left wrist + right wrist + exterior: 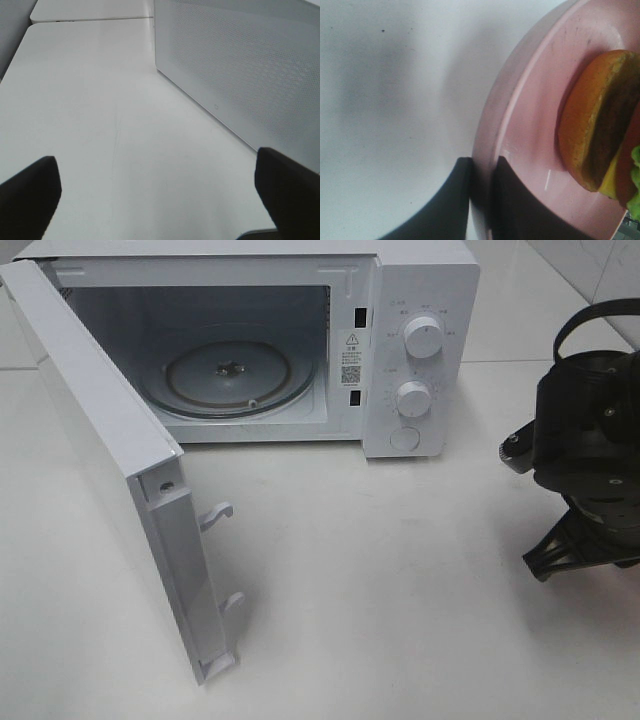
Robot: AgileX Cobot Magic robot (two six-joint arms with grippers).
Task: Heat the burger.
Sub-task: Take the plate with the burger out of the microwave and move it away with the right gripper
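Exterior high view, microwave (420,300) labels illegible, right end effector (481,172) pinching pink plate (530,100) rim, left end effector (160,192) wide

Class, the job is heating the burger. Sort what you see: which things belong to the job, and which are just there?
Belongs to the job:
burger
pink plate, pinched at its rim by the right gripper
microwave, door open

Just there:
left gripper, open and empty
table

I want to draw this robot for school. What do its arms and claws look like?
Draw them black. The right arm is a chunky, rounded black block with a black cable looping over its top. Its gripper has two flat, dark fingers that taper toward the tips. The left gripper also has dark, blunt-ended fingers. No labels or markings show on them.
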